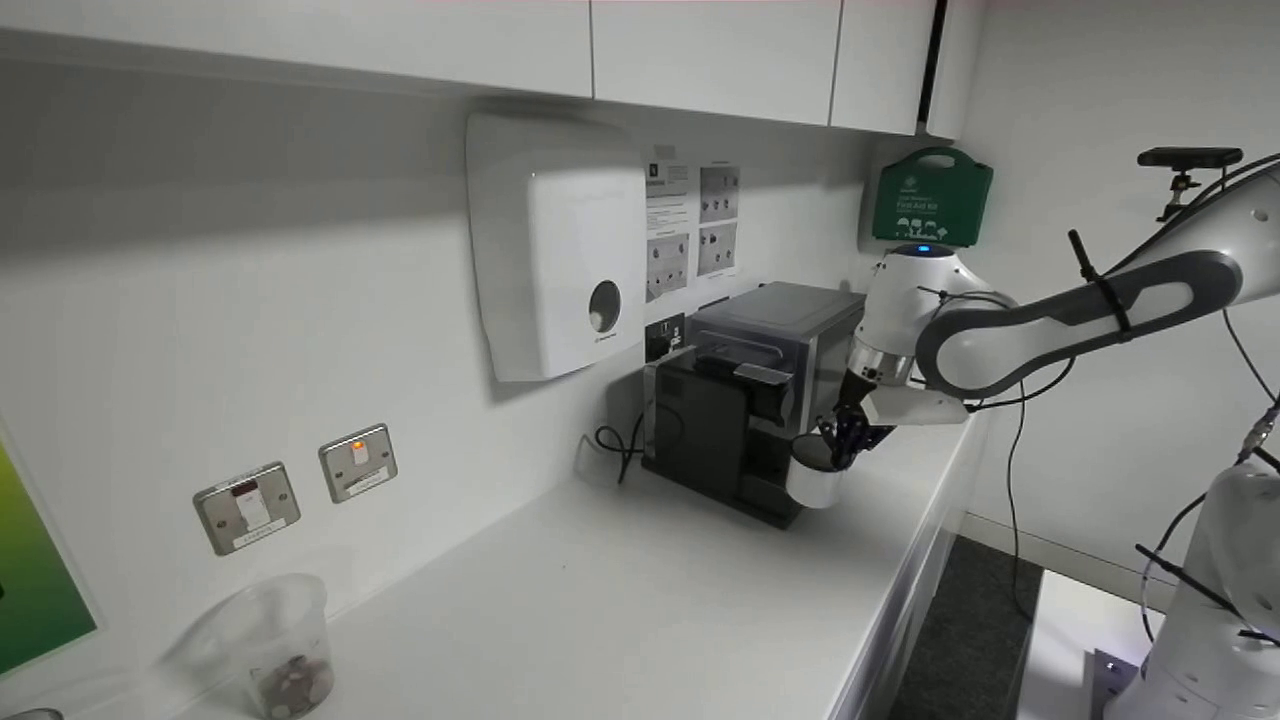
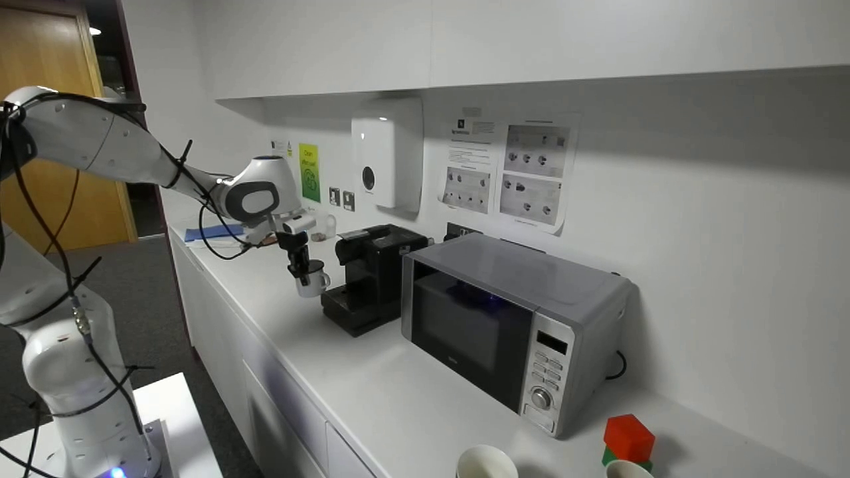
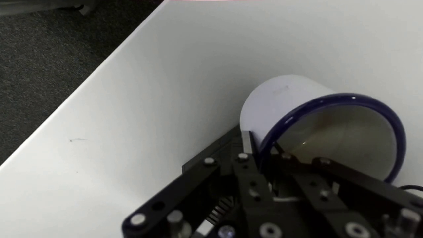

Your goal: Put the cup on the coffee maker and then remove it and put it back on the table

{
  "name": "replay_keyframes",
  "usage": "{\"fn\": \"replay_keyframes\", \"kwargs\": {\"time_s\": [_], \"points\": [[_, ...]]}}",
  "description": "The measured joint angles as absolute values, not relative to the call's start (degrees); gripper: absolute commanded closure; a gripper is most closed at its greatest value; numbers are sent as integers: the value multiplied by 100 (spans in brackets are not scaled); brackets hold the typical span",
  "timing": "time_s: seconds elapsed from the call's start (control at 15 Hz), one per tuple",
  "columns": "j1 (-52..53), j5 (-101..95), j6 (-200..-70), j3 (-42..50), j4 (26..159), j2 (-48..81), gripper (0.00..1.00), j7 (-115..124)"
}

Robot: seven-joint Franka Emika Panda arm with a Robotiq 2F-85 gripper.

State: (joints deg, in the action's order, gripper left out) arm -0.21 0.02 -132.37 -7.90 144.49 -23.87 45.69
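The cup (image 1: 815,487) is white with a dark blue rim, and its handle points toward the coffee maker in an exterior view (image 2: 312,285). My gripper (image 1: 845,440) is shut on the cup wall near the rim. In the wrist view, one finger of the gripper (image 3: 259,145) is outside the cup (image 3: 284,99) and the other is inside the rim. The cup seems held above the white table (image 1: 600,600), beside the front of the black coffee maker (image 1: 695,425). The coffee maker's drip tray shows in an exterior view (image 2: 345,309), with no cup on it.
A grey microwave (image 2: 485,312) stands right beside the coffee maker. A clear plastic container (image 1: 285,645) is on the table by the wall. A white dispenser (image 1: 565,250) hangs above. A white cup (image 2: 487,463) and a red block (image 2: 627,438) stand near the microwave.
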Motion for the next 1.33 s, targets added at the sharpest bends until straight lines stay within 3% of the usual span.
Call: {"fn": "replay_keyframes", "kwargs": {"time_s": [1.33], "points": [[-18,-142,-12804,-698,14202,-2020,98,3261]]}}
